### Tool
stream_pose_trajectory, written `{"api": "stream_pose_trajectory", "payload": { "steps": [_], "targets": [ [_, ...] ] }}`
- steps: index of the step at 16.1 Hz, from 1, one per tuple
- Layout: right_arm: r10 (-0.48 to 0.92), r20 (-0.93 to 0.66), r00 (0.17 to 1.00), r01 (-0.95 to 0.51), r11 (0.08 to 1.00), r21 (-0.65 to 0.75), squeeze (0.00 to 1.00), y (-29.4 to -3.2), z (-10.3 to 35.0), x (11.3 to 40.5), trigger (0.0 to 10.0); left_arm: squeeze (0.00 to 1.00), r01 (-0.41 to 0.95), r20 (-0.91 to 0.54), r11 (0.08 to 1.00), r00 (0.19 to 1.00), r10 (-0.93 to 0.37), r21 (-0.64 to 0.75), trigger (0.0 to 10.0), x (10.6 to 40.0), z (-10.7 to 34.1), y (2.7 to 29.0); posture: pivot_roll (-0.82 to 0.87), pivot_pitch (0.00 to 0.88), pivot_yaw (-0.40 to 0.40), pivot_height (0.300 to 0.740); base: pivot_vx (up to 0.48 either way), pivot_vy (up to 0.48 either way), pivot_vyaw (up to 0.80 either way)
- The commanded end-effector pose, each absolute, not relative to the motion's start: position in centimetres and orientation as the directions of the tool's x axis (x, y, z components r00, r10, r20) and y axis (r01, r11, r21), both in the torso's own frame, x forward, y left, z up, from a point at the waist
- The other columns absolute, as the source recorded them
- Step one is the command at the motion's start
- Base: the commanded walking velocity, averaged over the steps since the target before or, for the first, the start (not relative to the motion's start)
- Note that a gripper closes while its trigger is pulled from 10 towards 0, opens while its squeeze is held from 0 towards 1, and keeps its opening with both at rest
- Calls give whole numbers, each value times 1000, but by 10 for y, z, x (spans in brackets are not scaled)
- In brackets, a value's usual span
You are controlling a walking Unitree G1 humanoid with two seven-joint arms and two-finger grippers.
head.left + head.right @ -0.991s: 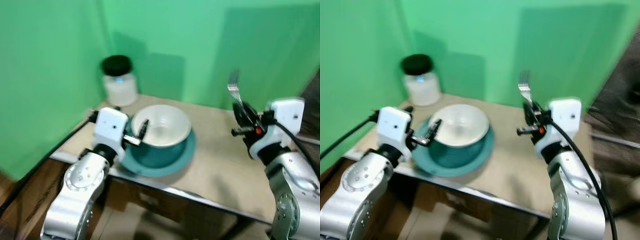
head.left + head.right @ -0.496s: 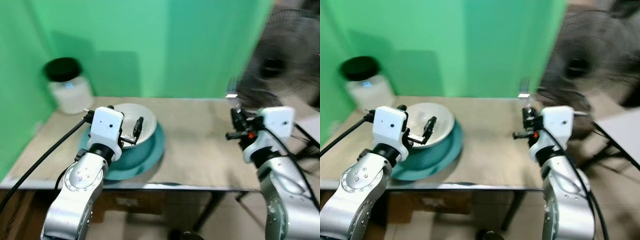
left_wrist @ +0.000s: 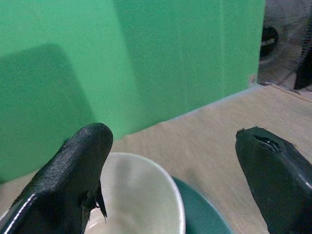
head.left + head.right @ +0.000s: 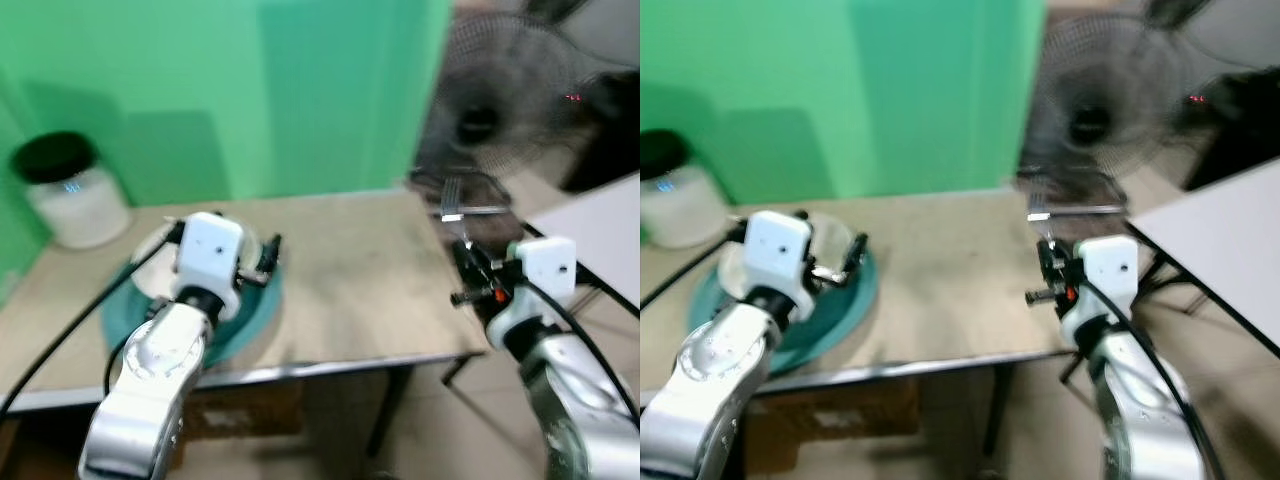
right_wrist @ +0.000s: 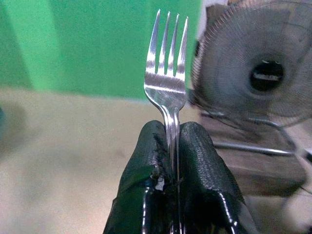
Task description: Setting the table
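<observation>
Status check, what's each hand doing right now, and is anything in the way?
Right hand shut on fork, tines up. Left hand open over bowl on teal plate. Fan beyond table edge.

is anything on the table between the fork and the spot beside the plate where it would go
Nothing visible. The right end effector holds the silver metal fork upright past the right edge of the beige table. The tabletop between it and the teal round plate under the white bowl looks bare.
</observation>
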State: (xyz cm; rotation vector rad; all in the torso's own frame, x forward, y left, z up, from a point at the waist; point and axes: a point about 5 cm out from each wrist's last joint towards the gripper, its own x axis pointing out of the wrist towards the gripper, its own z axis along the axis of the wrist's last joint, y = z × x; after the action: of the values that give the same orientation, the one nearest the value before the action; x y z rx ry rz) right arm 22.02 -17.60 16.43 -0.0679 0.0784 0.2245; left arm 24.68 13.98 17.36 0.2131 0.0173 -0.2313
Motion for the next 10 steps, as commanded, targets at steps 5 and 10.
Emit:
{"api": "stream_pose_trajectory", "payload": {
  "steps": [5, 10],
  "targets": [
    [154, -51, 987, -156, 987, -37, 0, -182, 162, 229, 10000, 0, 215, -38, 956, 977, -211, 200, 10000, 247, 172, 144, -52, 0, -11, 740, 0, 0, -800],
    [46, -36, 998, -44, 998, 36, 0, -169, 160, 232, 10000, 0, 216, -33, 959, 976, -213, 185, 10000, 249, 169, 144, -64, 0, 2, 740, 0, 0, -800]
  ]
}}
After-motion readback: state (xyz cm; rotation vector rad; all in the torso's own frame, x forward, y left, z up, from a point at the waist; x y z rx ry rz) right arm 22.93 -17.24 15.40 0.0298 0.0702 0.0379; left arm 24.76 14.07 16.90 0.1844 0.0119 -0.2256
